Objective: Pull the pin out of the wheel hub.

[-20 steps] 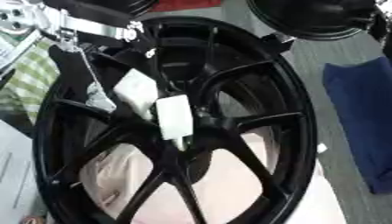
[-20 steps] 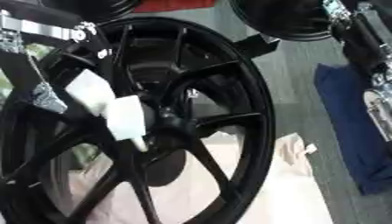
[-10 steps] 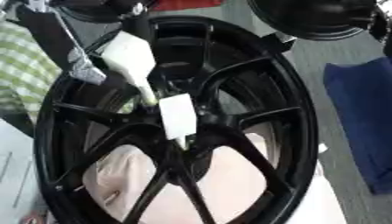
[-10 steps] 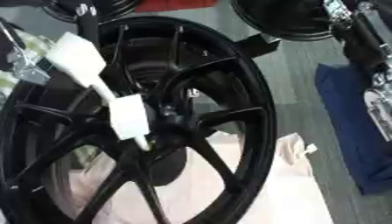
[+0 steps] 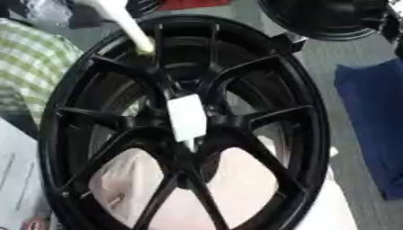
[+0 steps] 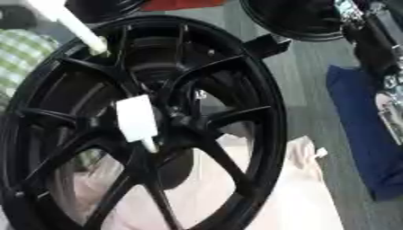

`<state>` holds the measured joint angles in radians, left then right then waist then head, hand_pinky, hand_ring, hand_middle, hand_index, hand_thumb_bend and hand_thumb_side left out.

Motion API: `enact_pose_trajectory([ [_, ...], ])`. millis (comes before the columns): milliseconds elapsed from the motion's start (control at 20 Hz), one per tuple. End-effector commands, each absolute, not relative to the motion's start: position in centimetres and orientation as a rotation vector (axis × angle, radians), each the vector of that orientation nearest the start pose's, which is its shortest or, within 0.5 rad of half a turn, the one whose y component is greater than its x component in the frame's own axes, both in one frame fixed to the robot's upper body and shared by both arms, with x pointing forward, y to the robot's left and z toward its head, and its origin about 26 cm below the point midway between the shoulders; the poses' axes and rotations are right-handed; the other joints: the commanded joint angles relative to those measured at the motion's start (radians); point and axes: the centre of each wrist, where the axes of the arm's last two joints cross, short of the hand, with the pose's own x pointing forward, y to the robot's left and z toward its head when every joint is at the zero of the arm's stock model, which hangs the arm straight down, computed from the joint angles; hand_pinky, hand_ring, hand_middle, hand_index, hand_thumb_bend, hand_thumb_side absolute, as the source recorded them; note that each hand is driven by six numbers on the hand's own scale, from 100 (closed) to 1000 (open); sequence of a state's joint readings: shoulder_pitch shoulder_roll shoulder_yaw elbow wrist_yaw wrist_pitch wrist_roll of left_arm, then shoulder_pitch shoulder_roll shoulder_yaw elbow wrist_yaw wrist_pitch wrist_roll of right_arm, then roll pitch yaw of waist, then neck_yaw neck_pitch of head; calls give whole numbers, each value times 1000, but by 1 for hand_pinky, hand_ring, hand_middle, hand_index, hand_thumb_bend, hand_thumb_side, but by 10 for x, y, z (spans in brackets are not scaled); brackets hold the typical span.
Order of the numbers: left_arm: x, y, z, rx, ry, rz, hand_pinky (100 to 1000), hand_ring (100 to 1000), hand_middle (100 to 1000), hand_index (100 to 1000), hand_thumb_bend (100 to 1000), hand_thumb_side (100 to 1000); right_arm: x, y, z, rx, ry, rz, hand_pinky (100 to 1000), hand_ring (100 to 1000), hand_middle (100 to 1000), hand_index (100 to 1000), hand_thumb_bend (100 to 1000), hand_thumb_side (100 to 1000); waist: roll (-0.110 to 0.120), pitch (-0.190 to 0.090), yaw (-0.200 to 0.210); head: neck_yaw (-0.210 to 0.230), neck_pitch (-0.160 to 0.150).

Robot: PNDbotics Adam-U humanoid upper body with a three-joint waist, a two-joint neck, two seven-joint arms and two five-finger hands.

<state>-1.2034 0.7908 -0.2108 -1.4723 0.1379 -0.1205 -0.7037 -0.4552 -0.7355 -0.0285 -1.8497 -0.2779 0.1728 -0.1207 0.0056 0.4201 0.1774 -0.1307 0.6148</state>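
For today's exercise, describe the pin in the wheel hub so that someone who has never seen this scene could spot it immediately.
Start with the big black spoked wheel that fills the view, and follow its spokes inward to the hub. The pin sits there: a thick white rectangular block with a short white stub pointing down. It is the only white piece at the centre; the other white rod lies near the upper rim.

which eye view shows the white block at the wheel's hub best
The left eye view: the white block sits near the picture's centre against the black wheel, its narrow lower tip visible. The right eye view shows the same block further left, equally whole, at a slightly more oblique angle.
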Motion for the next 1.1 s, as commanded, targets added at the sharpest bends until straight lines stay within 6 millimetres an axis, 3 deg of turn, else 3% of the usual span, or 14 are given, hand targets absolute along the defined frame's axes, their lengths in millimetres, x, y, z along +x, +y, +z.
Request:
enact_pose_trajectory([
  [50,350,320,463,-602,2983,1948,607,512,256,331,279,100,317,-337,286,-431,-2144,365,904,839,755,715,100,775,0,-36,8,-25,13],
  [150,335,365,448,-782,3139,1723,601,510,253,330,273,100,316,-337,288,-431,-2158,360,903,839,755,715,100,772,-1,-36,3,-35,15],
  [250,327,392,428,-908,3240,1603,598,511,255,332,265,100,316,-337,289,-429,-2165,351,903,839,755,715,100,771,-6,-37,2,-53,14],
  [400,322,418,403,-1067,3337,1507,600,503,263,343,270,100,316,-336,290,-424,-2173,342,903,839,755,715,100,769,-13,-40,5,-64,12],
  [550,321,439,375,-1324,3357,1522,602,512,288,370,293,100,316,-337,288,-425,-2170,332,904,838,755,715,100,772,-23,-41,12,-71,11],
  [650,324,447,354,-1462,3371,1529,629,559,379,457,379,100,317,-337,288,-420,-2173,326,903,839,755,715,100,771,-28,-40,15,-71,8],
  [700,325,448,344,-1520,3350,1553,673,609,469,560,540,198,317,-336,288,-417,-2174,326,903,839,755,715,100,764,-30,-39,16,-71,8],
  [750,326,446,335,-1559,3304,1585,702,664,536,670,698,468,317,-336,288,-414,-2176,328,903,839,755,715,100,762,-32,-37,16,-71,7],
  [800,327,443,328,-1581,3262,1593,752,776,688,785,780,631,317,-335,289,-411,-2177,329,903,839,755,715,100,768,-34,-35,16,-70,6],
  [850,327,441,321,-1592,3235,1580,769,814,749,827,782,674,318,-335,289,-407,-2178,331,903,839,755,715,100,770,-37,-33,16,-69,2],
  [900,328,440,315,-1609,3218,1559,799,860,811,880,788,773,318,-334,290,-404,-2180,333,903,839,755,715,100,773,-39,-31,16,-69,-1],
  [1000,329,439,307,-1637,3231,1462,802,877,827,902,867,975,318,-333,291,-401,-2186,333,903,839,755,715,100,775,-42,-28,16,-68,-5],
  [1100,329,441,303,-1637,3289,1302,764,852,795,865,786,934,317,-334,292,-404,-2190,328,903,839,755,715,100,775,-44,-25,17,-67,-7],
])
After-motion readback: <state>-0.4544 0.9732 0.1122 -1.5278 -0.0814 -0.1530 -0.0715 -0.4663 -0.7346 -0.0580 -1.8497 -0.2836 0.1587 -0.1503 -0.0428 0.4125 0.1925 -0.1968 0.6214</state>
